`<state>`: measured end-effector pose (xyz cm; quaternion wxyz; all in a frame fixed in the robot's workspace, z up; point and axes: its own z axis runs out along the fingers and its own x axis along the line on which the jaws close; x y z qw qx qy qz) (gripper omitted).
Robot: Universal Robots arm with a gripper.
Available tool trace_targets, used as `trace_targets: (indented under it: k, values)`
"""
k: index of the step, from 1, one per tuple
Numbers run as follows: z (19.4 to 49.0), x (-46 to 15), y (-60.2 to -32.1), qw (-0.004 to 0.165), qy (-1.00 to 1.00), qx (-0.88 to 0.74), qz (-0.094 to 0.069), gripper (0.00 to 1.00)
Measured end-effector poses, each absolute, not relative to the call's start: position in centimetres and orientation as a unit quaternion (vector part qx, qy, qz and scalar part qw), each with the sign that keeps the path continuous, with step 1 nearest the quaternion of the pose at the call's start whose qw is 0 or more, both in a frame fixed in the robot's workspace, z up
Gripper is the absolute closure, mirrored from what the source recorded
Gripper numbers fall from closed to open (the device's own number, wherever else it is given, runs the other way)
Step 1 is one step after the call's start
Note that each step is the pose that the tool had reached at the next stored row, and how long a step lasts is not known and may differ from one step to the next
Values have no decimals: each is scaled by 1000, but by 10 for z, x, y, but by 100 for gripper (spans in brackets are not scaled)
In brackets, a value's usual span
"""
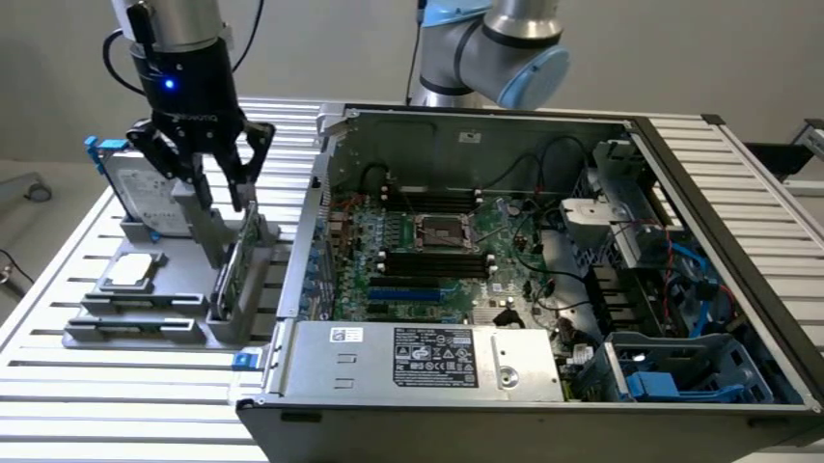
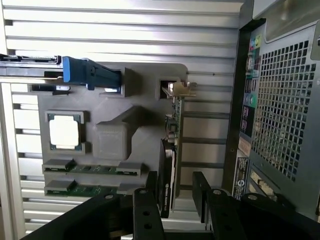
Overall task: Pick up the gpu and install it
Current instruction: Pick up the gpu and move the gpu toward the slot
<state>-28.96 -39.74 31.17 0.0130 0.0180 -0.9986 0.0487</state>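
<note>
The gpu [image 1: 246, 253] stands on edge in a grey holder [image 1: 154, 333] on the slatted table, at the exterior view's left of the open computer case [image 1: 515, 395]. Seen from the wrist, the gpu [image 2: 172, 135] is edge-on, a green board with a black cover and a silver bracket at one end. My gripper [image 1: 212, 201] hangs just above it, open. In the wrist view my gripper [image 2: 175, 189] has one black finger [image 2: 147, 200] on each side of the card's edge, with gaps to the card.
The holder also carries a hard drive in a blue frame [image 1: 129, 178], a processor chip [image 1: 134, 271] and two memory sticks [image 1: 135, 302]. Inside the case lies the motherboard [image 1: 438, 236] with blue expansion slots [image 1: 405, 288]. The case's rear wall [image 2: 285, 110] stands close beside the card.
</note>
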Motion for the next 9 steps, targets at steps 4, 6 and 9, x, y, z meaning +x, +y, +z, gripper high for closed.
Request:
trace_targets:
  k: [4,6,9]
  values:
    - [304,-292,-397,13,-998,26,48,58]
    - [301,-293,-398,12,-998,31,48,58]
    - [295,-293,-399,12,-998,35,48,58]
